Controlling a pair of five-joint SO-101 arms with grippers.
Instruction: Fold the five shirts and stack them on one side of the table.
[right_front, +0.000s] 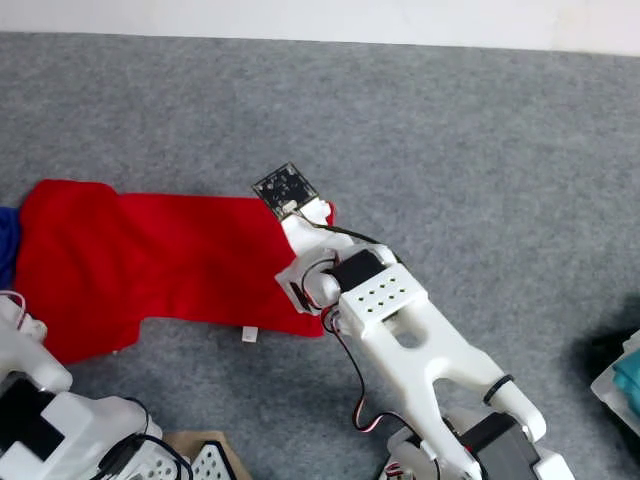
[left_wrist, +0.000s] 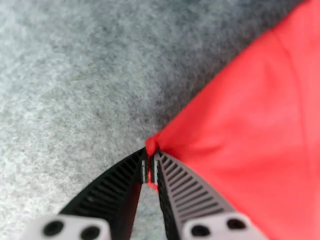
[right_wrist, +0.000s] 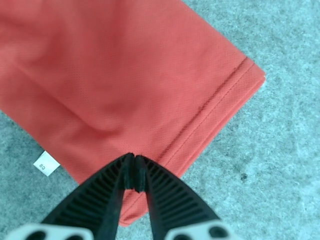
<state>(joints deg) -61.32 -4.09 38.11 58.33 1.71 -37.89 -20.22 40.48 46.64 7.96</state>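
- The red shirt (right_front: 160, 265) lies spread flat on the grey carpeted surface (right_front: 480, 130), towards the high view's left side, its long axis running across the frame
- The left end effector (left_wrist: 150, 170) is clenched on a corner of the red shirt: a small pucker of red cloth sits pinched between its ribbed black fingers (left_wrist: 117, 187)
- The right end effector (right_wrist: 134, 172) is clenched too, its tips meeting over the shirt just inside the stitched hem (right_wrist: 220, 97); whether cloth is caught between them cannot be told
- The right arm (right_front: 385, 300) reaches from the lower right over the shirt's right end
- A small white label (right_wrist: 46, 163) sticks out from the shirt's edge onto the surface
- A strip of blue cloth (right_front: 5, 245) shows at the left edge, touching the shirt
- A teal item (right_front: 628, 375) sits at the right edge, well apart from the shirt
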